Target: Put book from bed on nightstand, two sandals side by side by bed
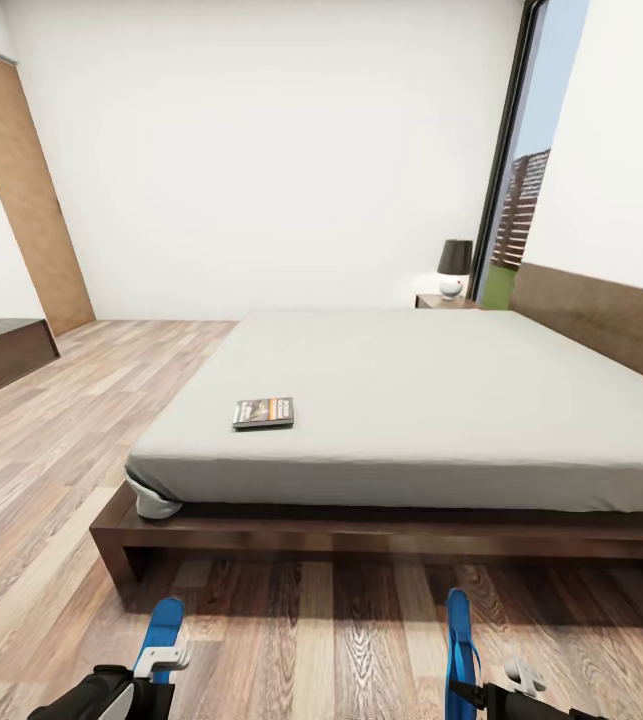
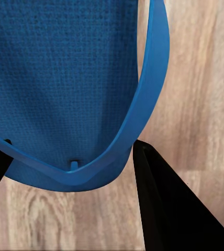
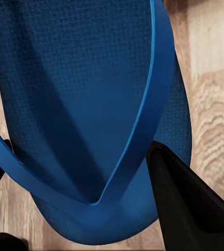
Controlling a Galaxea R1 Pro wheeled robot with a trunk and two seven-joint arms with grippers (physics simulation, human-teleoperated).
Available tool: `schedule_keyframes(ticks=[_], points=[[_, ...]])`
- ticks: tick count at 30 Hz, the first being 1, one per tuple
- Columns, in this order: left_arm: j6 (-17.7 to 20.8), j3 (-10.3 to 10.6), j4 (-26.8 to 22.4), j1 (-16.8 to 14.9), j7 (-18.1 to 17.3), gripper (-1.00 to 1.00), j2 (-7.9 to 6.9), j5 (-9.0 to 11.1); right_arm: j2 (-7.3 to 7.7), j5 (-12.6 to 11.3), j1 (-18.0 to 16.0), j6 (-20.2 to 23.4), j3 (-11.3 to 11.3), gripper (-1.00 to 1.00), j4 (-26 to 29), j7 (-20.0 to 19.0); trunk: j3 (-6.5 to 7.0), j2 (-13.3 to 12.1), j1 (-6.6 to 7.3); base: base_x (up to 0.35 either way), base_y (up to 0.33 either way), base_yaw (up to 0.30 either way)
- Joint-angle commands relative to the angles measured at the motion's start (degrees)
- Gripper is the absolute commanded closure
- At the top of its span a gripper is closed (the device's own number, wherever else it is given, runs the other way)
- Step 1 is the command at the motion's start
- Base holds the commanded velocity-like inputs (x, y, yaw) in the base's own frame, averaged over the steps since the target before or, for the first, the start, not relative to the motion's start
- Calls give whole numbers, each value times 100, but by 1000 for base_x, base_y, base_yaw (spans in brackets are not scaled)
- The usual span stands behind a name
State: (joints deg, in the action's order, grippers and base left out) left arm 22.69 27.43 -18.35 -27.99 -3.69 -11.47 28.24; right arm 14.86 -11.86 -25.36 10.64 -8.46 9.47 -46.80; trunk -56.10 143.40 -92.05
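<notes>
While one book (image 1: 263,412) lies flat on the bed (image 1: 411,400) near its foot-end corner, two blue sandals hang over the plank floor (image 1: 51,470) beside the frame: the left gripper (image 1: 161,668) is clamped on one sandal (image 1: 161,630), the right gripper (image 1: 491,690) on the other sandal (image 1: 459,640). One nightstand (image 1: 445,300) with one lamp (image 1: 453,268) stands beyond the bed

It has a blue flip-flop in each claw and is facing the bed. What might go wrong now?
Each sandal, left and right, seems to be held by its thin strap, so either might slip or swing. They hang well apart, so they could land far from side by side. The book lies inward on the bed, possibly a stretch.
</notes>
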Motion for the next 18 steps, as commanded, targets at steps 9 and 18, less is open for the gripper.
schedule_keyframes(ticks=[9,18], points=[[17,18,-10,-1,-17,100,0,-1,-1,-18,0,61,-42,100,3,-22,-206,15,-22,0,0,0],[-9,21,-9,-4,-18,100,1,-2,-1,-18,2,61,-42,100,3,-22,-405,27,-45,0,0,0]])
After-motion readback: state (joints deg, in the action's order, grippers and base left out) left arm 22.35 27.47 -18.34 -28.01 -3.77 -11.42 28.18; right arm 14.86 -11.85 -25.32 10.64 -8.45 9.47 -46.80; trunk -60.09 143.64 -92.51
